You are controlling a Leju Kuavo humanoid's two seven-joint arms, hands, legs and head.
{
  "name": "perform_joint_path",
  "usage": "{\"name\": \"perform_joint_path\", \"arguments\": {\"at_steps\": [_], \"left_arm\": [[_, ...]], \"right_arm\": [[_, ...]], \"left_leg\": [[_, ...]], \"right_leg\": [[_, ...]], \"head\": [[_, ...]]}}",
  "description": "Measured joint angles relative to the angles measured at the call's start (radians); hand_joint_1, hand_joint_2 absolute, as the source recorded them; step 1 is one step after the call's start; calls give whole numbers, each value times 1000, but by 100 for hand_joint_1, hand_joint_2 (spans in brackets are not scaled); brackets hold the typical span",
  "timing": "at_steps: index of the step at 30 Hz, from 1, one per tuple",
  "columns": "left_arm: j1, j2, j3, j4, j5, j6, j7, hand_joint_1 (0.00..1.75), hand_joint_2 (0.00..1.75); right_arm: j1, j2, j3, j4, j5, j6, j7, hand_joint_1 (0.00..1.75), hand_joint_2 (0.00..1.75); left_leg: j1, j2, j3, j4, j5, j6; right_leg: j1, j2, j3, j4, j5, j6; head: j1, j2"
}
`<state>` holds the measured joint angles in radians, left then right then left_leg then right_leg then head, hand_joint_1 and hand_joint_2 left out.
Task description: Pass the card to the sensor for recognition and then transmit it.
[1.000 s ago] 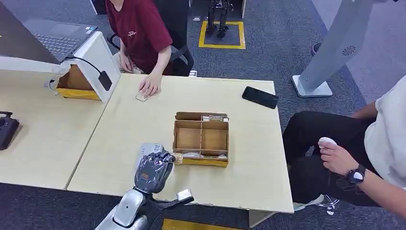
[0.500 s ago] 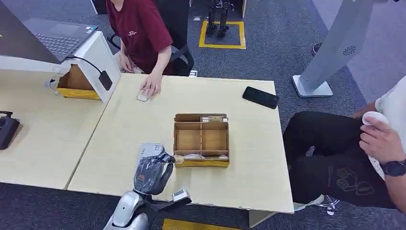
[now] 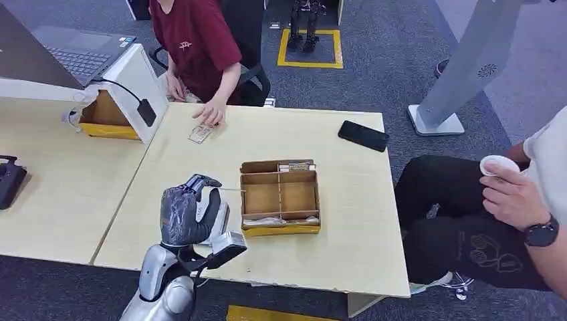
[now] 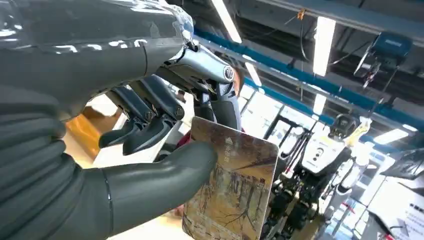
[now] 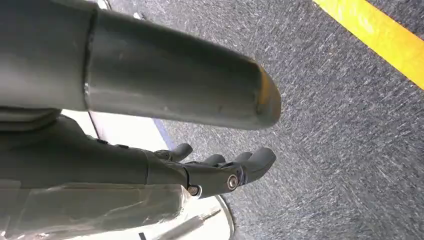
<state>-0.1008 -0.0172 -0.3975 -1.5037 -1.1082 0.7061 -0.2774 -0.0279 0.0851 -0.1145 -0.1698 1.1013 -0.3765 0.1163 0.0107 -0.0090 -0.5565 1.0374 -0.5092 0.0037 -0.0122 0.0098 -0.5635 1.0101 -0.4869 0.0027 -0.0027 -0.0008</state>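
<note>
Left wrist view showed the left hand (image 4: 165,130) pinching a brown printed card (image 4: 227,187) between thumb and fingers, lifted above the pale wooden table (image 3: 187,174) beside the compartmented cardboard box (image 3: 281,196). The right hand (image 5: 220,172) hung with fingers apart, holding nothing.

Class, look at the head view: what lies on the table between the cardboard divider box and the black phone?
Nothing lies there. In the head view the stretch of table between the cardboard divider box and the black phone is bare light wood.

Robotics lab: desks (image 3: 67,194), laptop (image 3: 80,53), humanoid (image 4: 325,155)
</note>
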Motion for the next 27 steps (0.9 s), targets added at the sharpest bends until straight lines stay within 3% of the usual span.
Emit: {"name": "perform_joint_path", "arguments": {"at_steps": [3, 4, 6, 10, 14, 16, 17, 19, 20, 27], "left_arm": [[-12, 18, 0, -10, -10, 0, 22, 166, 175], [-21, 22, 1, -8, -21, 0, 37, 175, 175], [-65, 26, 17, 16, -67, -1, 71, 175, 175], [-224, 21, 112, 200, -103, -4, 93, 175, 175], [-324, -3, 248, 360, -121, -4, 31, 175, 175], [-341, -18, 290, 403, -121, -4, 16, 173, 175], [-340, -26, 309, 417, -131, -4, 13, 161, 175], [-339, -42, 332, 431, -156, -4, 12, 154, 175], [-338, -49, 339, 436, -158, -4, 11, 162, 175], [-337, -71, 370, 462, -172, -4, 10, 162, 175]], "right_arm": [[0, 1, -5, 0, 8, 2, -4, 0, 0], [0, 1, -6, 0, 14, 3, -8, 0, 0], [0, 2, -8, 0, 29, 9, -11, 0, 0], [-2, 2, -8, 0, 56, 14, -19, 0, 0], [0, 2, -10, 0, 71, 14, -19, 0, 0], [-1, 2, -11, 0, 71, 14, -19, 0, 0], [-2, 2, -11, 0, 72, 15, -17, 0, 0], [-1, 2, -11, 0, 76, 18, -7, 0, 0], [-1, 2, -11, 0, 79, 18, -5, 0, 0], [-1, 2, -12, 0, 87, 17, -6, 0, 0]], "left_leg": [[0, 0, 0, 0, 0, 0], [0, 0, 0, 0, 0, 0], [0, -1, -1, 0, 1, 1], [0, -1, -1, 0, 3, 1], [0, 0, 0, 0, 4, 0], [0, 0, -1, 0, 4, 0], [0, 0, -1, 0, 4, 0], [0, 0, -2, 0, 4, 0], [0, -1, -2, 0, 4, 0], [0, -1, -3, 0, 4, 0]], "right_leg": [[0, 0, 0, 0, 0, 0], [0, 0, 0, 0, 0, 0], [0, -1, 0, 0, 0, 0], [0, -1, 0, 0, 3, 0], [0, 1, 0, 0, 4, 0], [0, 0, 0, 0, 4, 0], [0, 0, 0, 0, 4, 1], [0, 0, -1, 0, 4, 1], [0, 0, -1, -1, 4, 1], [0, 0, -1, -1, 4, 1]], "head": [[0, 0], [0, 0], [0, 0], [0, 0], [0, 0], [0, 0], [0, 0], [0, 0], [0, 0], [0, 0]]}}
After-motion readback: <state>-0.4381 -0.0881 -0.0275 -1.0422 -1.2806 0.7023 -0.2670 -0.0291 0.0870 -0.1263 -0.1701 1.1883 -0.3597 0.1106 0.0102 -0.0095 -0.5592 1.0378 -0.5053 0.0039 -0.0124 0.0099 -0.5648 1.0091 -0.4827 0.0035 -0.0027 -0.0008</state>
